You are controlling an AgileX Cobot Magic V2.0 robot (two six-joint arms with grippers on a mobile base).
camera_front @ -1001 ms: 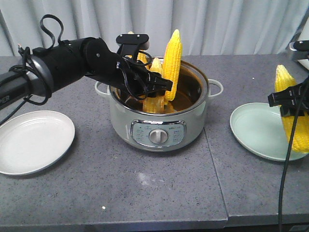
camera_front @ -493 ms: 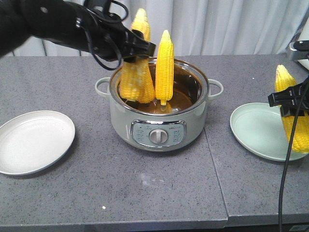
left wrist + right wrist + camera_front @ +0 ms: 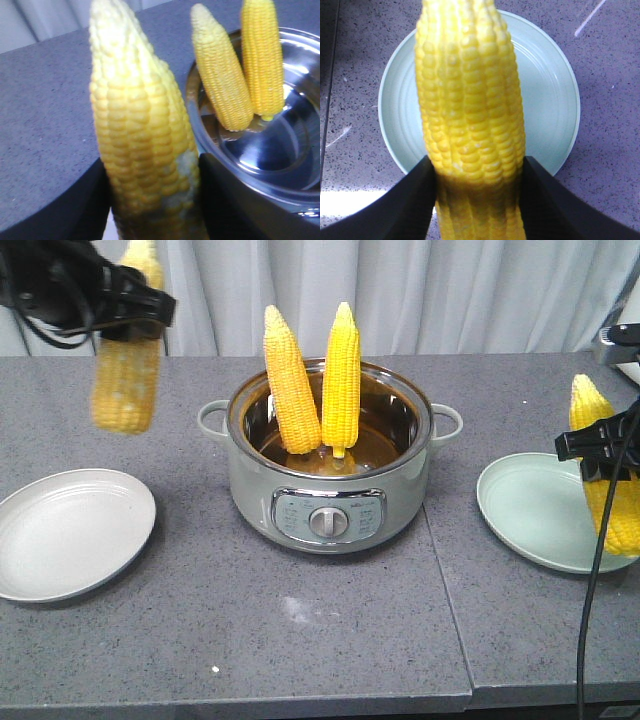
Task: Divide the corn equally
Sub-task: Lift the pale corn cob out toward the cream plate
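A pale grey curtain [image 3: 450,290] hangs in soft folds behind a dark, speckled stone tabletop [image 3: 330,640] made of joined slabs.

Two yellow cobs stand tip-up inside the cooker pot [image 3: 400,490], touching: paler cob [image 3: 291,380] left, brighter cob [image 3: 341,375] right. A third cob [image 3: 125,390] hangs upright, gripped, over the counter's left end. The fourth cob [image 3: 590,405], gripped upright, is at the green plate's [image 3: 525,505] right rim.

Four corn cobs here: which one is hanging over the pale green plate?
The cob in the right gripper, at the front view's right edge. Two others stand in the pot; the fourth cob hangs from the left gripper.
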